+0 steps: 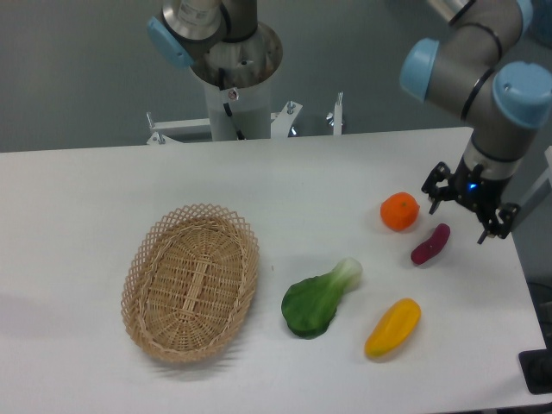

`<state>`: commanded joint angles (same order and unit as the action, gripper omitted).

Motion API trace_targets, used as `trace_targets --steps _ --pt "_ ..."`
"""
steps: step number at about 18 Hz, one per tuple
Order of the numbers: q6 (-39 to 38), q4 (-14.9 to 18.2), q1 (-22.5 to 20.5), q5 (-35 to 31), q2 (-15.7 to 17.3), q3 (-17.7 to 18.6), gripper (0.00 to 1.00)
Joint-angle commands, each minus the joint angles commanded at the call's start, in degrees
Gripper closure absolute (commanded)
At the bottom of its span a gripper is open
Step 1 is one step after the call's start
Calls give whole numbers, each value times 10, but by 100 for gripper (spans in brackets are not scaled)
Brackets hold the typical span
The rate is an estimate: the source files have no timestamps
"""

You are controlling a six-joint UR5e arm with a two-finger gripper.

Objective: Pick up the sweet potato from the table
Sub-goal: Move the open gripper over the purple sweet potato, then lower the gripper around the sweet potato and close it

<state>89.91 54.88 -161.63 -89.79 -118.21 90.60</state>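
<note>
The small, dark purple-magenta, finger-shaped sweet potato [430, 244] lies on the large flat white worktop [103, 198] near its right edge, slanting with its upper end toward the right. Nothing grips it. Just up and to its left sits a round orange fruit [400, 211], close by but apart from it. Below it, toward the front edge, lies a yellow-orange oblong vegetable [392, 328], longer than the sweet potato and well apart from it. To the left of that rests a green leafy vegetable with a pale stalk [319, 298], and farther left an oval woven wicker basket [191, 280].

The black two-finger gripper [467, 208] hangs just above and to the right of the sweet potato, carried by the grey arm with light-blue joint caps [470, 65]. Its jaws stand spread apart and hold nothing; one finger points down near the orange fruit, the other toward the worktop's right edge.
</note>
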Motion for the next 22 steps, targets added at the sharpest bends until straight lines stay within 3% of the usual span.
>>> trace_targets --steps 1,3,5,8,19,22 --pt "1 -33 5 -33 -9 11 0" --pt "0 -54 12 -61 -19 19 0" --pt "-4 -60 13 -59 -21 36 0" --pt "-24 -103 14 -50 -26 56 0" --pt "-28 -115 25 -34 -37 69 0" --pt "-26 -131 26 -34 -38 78 0"
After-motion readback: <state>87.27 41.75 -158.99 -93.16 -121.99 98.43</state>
